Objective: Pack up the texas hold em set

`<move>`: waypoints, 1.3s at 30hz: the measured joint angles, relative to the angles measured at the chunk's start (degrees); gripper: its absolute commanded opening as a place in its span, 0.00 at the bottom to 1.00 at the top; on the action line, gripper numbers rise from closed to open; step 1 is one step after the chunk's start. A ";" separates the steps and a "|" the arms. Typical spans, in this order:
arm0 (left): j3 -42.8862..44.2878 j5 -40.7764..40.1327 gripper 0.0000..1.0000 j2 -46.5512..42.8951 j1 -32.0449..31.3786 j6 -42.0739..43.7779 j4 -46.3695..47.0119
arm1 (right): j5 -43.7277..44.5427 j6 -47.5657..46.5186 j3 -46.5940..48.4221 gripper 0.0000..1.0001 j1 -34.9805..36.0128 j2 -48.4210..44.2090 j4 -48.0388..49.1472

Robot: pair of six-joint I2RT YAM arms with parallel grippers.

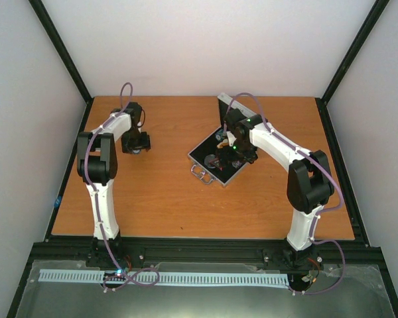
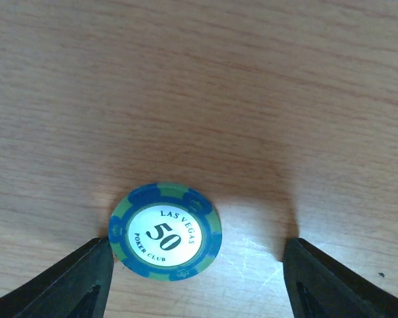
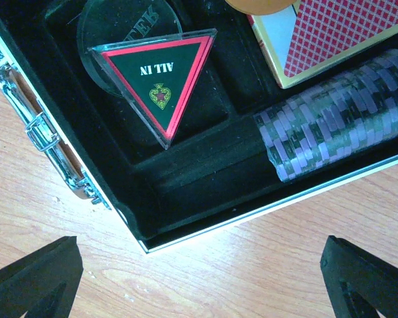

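Finding: one loose chip [image 2: 164, 232], marked 50, lies flat on the table [image 1: 172, 199], well apart from the case [image 3: 205, 228], on its left side in the top view. My left gripper [image 1: 138, 147] hangs over it, jaws apart, and the chip sits off-centre, just beside one finger.

My right gripper [image 3: 199, 271] hovers at the case's corner, jaws apart and empty. In the case lie the triangle [image 3: 160, 79], card pack [image 3: 331, 33] and chip row [image 3: 331, 112].

Recommendation: centre the left jaws on the chip, lower the tips to the wood and close on the rim. A chip this thin will likely slip if gripped high.
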 measured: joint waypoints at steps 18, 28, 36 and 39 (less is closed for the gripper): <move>1.40 -0.09 0.62 1.01 0.48 -0.48 -0.50 | -0.04 0.02 -1.51 1.00 0.00 0.00 0.48; 1.05 0.37 0.46 0.94 1.05 -0.48 0.04 | -0.13 0.02 -1.66 1.00 0.00 0.00 0.87; -0.81 0.57 0.28 -0.17 1.25 -0.48 1.73 | -0.50 0.02 -1.66 1.00 0.00 0.00 1.03; -1.49 0.57 0.20 -0.61 1.25 -0.46 2.38 | -0.50 0.02 -1.66 1.00 0.00 0.00 1.07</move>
